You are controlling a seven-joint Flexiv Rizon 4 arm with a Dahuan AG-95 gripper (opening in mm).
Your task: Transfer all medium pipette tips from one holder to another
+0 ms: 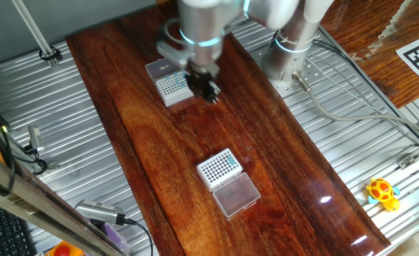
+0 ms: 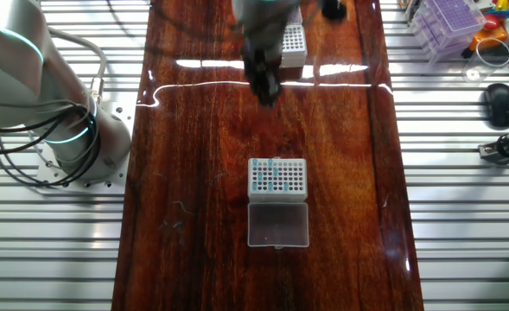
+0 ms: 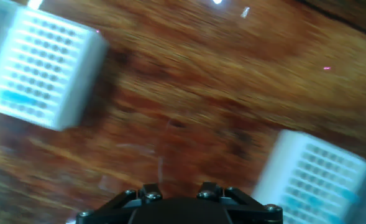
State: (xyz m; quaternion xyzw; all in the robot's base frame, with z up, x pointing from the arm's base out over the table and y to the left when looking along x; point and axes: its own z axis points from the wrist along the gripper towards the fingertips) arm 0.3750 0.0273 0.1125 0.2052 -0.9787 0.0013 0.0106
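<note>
**Medium pipette tips seated in both racks**

The medium pipette tips [image 2: 276, 174] are seen as teal dots in the bold-holed rack [image 1: 218, 168], beside its clear lid [image 1: 235, 195]. The gripper [image 1: 206, 87] is moving high above the table between the two racks, pointed downward; its finger spacing cannot be told.
</note>
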